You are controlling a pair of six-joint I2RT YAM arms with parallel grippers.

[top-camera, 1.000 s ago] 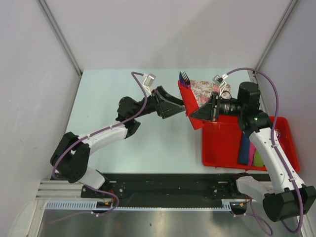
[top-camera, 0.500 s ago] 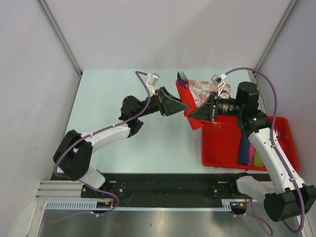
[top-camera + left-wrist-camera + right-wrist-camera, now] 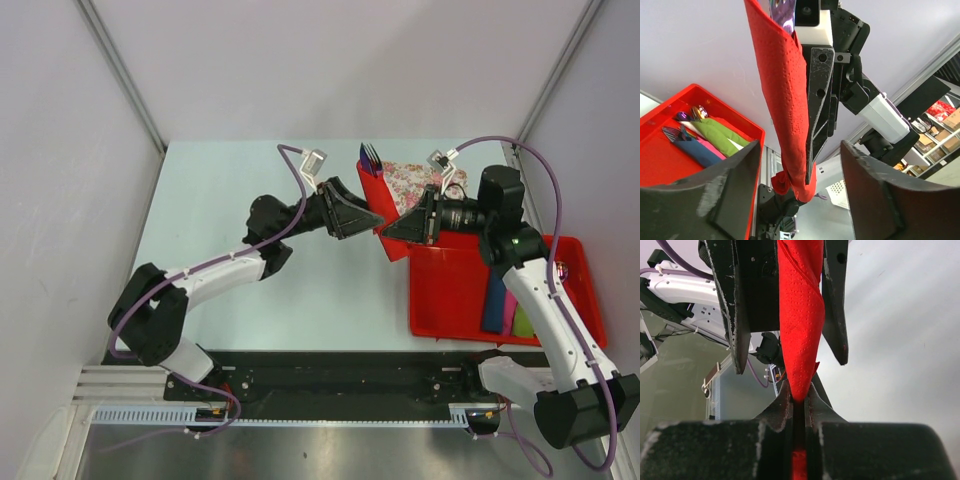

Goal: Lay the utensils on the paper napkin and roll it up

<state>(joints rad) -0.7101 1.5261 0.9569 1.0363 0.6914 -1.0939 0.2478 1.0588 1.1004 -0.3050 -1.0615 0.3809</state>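
**Rolled napkin pinched by right gripper, left jaws spread around it**

The paper napkin (image 3: 782,90), bright red, is rolled into a loose twisted tube. It is held off the worktop (image 3: 250,180), between the two arms and near the floral mat (image 3: 420,178). The utensils (image 3: 371,154) are inside the roll, with purple-blue fork tines poking out of the far end.

The right gripper (image 3: 797,390) has its jaws pressed together, pinching the napkin near its lower end. The left gripper (image 3: 368,217) has its jaws spread, one on each side of the roll, and the left wrist view shows gaps on both sides, so it has no grip.

The red tray (image 3: 450,295) sits on the right of the worktop. It holds the blue roll (image 3: 495,298), pink roll (image 3: 510,308) and green roll (image 3: 522,320) side by side.
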